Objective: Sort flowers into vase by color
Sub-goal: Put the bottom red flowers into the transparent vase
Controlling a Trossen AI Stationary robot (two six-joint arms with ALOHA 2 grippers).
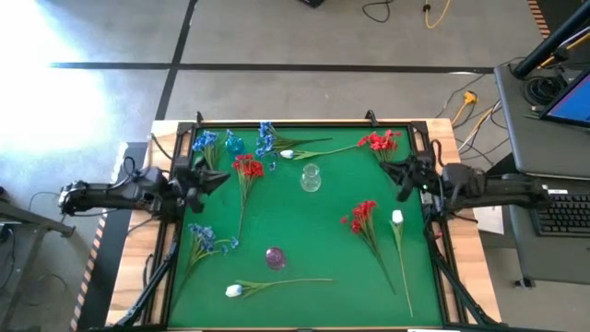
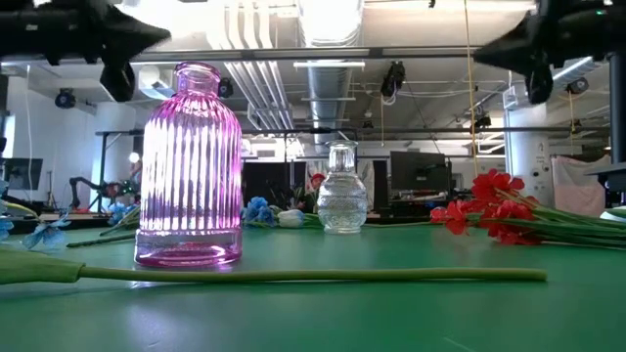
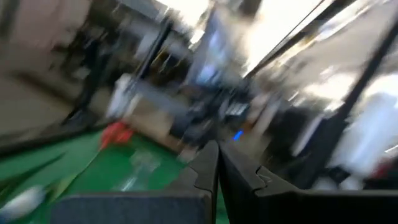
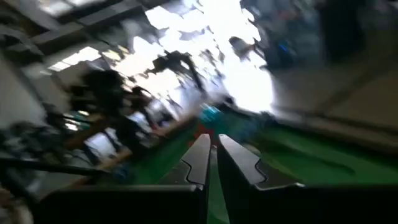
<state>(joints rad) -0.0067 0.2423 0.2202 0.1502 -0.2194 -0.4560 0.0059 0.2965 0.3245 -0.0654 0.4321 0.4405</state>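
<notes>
Flowers lie scattered flat on the green table (image 1: pixel 313 231): red blooms (image 1: pixel 247 168), (image 1: pixel 378 141), (image 1: pixel 361 215), blue sprays (image 1: pixel 265 138), (image 1: pixel 207 240), white buds (image 1: pixel 397 219), (image 1: pixel 234 290). Three small vases stand upright: a pink one (image 1: pixel 275 257), a clear one (image 1: pixel 311 177) and a blue one (image 1: pixel 234 143). My left gripper (image 1: pixel 219 179) hovers at the table's left edge, shut and holding nothing (image 3: pixel 217 163). My right gripper (image 1: pixel 395 171) hovers at the right edge, also shut and holding nothing (image 4: pixel 213 151). Both point level toward the table's middle.
A raised dark frame (image 1: pixel 295 124) borders the green mat. In the low view the pink vase (image 2: pixel 191 166) stands nearest, with a long green stem (image 2: pixel 293 276) lying in front of it. A desk with a laptop (image 1: pixel 567 97) stands beyond the right edge.
</notes>
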